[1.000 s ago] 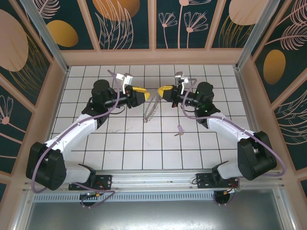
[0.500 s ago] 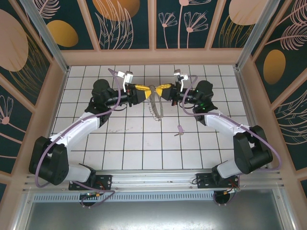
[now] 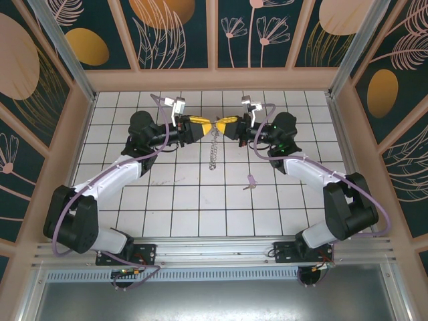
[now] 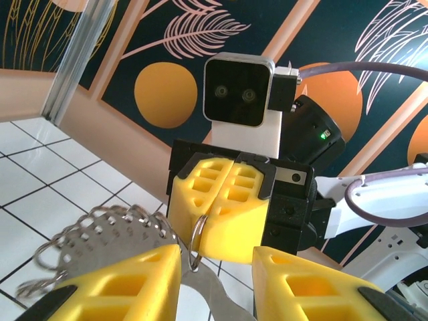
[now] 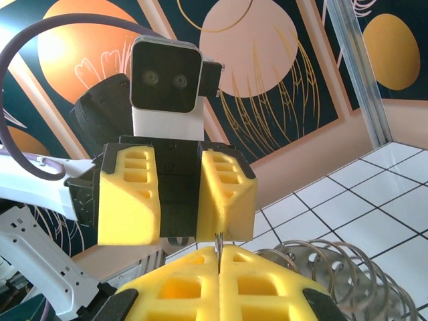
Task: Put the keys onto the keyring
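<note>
White tiled floor (image 3: 200, 200), floral-patterned walls (image 3: 267, 33)

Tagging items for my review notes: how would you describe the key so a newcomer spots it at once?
In the top view, on the white tiled floor, look between the two arms, close beside the right arm's white forearm. There the key lies alone on the tiles. It is tiny and pale lilac-pink, unlike the grey metallic keyring dangling where left gripper and right gripper meet.
</note>
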Robot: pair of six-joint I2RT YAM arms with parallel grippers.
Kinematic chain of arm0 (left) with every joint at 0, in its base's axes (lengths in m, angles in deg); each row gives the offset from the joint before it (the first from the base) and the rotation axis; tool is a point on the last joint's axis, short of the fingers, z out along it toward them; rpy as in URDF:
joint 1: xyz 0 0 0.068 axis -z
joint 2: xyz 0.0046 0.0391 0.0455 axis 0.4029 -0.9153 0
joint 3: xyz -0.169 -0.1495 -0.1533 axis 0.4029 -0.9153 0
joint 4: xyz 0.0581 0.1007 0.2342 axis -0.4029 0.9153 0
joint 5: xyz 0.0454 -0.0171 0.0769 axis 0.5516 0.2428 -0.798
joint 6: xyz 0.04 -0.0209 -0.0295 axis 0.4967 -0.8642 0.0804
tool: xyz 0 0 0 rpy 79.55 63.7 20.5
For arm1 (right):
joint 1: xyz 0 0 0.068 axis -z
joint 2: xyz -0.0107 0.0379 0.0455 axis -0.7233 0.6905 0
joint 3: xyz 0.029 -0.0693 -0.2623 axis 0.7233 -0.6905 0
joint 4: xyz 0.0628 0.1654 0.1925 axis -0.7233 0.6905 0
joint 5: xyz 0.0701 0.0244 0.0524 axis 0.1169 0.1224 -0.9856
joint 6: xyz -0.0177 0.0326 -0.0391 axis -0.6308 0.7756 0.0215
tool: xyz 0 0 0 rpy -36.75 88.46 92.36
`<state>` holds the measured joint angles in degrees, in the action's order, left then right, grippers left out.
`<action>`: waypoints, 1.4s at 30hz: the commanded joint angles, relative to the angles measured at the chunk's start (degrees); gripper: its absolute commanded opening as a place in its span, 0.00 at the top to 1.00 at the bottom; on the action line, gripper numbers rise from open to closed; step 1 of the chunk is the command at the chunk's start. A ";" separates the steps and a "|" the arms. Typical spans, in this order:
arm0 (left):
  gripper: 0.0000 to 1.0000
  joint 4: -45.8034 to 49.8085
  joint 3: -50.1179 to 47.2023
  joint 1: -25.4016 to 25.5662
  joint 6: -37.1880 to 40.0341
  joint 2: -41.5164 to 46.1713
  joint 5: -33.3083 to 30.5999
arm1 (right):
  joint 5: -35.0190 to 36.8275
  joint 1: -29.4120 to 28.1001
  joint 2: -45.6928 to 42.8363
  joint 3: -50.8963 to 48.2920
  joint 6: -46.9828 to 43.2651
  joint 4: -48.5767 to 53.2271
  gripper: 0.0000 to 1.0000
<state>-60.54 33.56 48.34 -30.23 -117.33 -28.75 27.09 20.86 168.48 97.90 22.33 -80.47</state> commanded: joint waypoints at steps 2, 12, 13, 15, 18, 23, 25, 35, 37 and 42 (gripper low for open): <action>0.67 -4.11 0.29 0.76 -1.49 -0.97 0.91 | -1.10 -0.63 0.51 2.29 0.92 -4.64 1.00; 0.71 -4.89 0.14 1.53 -1.81 -2.56 0.93 | -1.10 -1.00 1.02 2.65 0.92 -4.72 1.00; 0.71 -5.06 0.11 1.51 -1.85 -2.68 0.96 | -1.10 -0.99 1.10 2.70 0.92 -4.80 1.00; 0.71 -5.07 0.01 1.60 -1.88 -2.84 1.00 | -1.10 -0.98 1.24 2.65 0.92 -4.74 1.00; 0.67 -4.65 0.02 1.57 -1.51 -3.19 0.76 | -1.10 -1.00 1.13 2.59 0.77 -4.81 1.00; 0.56 -3.14 -0.15 1.61 -0.07 -3.43 -0.83 | -1.09 -0.98 0.98 2.48 0.23 -4.13 1.00; 0.54 -2.80 -0.09 1.60 0.31 -3.43 -1.19 | -1.01 -0.99 0.92 2.53 0.01 -3.82 1.00; 0.76 -4.53 -0.74 1.55 -0.27 -3.15 -1.35 | -0.56 -1.06 1.10 1.99 -0.40 -3.50 1.00; 0.83 -4.87 -0.79 1.61 -0.43 -3.21 -1.28 | -0.48 -0.98 1.17 1.91 -0.41 -3.41 1.00; 1.00 -5.02 -0.67 1.56 -0.50 -3.26 -1.15 | 0.30 -0.82 1.11 2.04 -0.48 -2.52 1.00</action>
<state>-64.05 33.16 49.52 -30.86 -120.41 -30.48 27.33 20.20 169.53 98.03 23.11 -80.43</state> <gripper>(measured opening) 0.041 0.049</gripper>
